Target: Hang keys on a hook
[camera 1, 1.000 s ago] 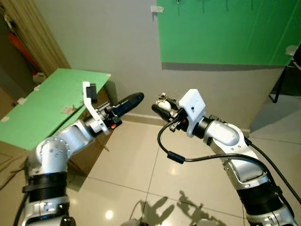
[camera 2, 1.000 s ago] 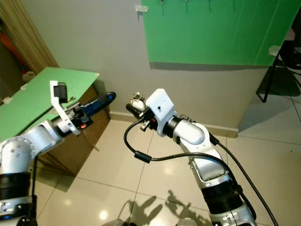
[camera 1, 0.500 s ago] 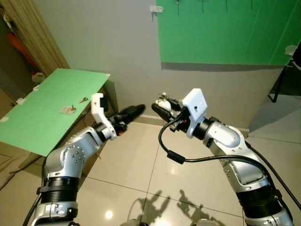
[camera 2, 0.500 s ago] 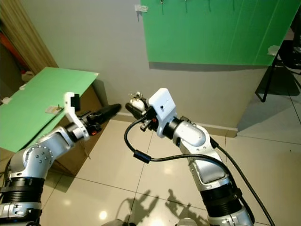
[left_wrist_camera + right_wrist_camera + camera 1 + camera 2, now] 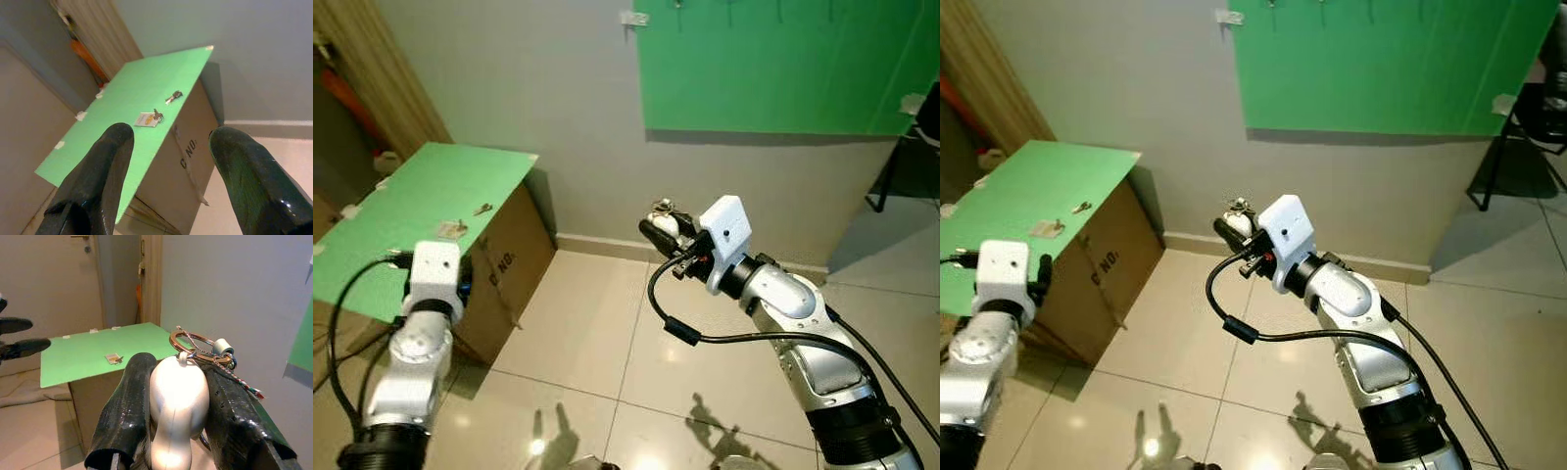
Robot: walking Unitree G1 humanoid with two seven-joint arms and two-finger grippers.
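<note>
In the left eye view the right tool (image 5: 658,221) is raised in front of the grey wall, clamped on the keys (image 5: 663,212); the green board (image 5: 773,69) hangs well above it, with the hooks (image 5: 729,10) at its top edge, barely visible; the reach looks long, and a lift that falls short would likely leave the ring brushing the board instead of catching a hook; the left arm is drawn back beside the cardboard box (image 5: 504,269).

The right eye view shows the same layout; the black cable (image 5: 1234,328) loops loosely under the right forearm and could snag as the arm climbs.

In the left wrist view the left tool (image 5: 171,147) has its fingers spread wide and holds nothing; it faces the green worktop (image 5: 122,127), where a tagged key (image 5: 148,118) and a second small key (image 5: 173,96) lie apart.

In the right wrist view the fingers (image 5: 129,396) pinch a white fob (image 5: 175,404); the key ring (image 5: 188,343) and a braided cord (image 5: 234,377) stand free above them; the ring seems loose, so it might swing or tilt and miss the hook; the smooth fob could also slip.
</note>
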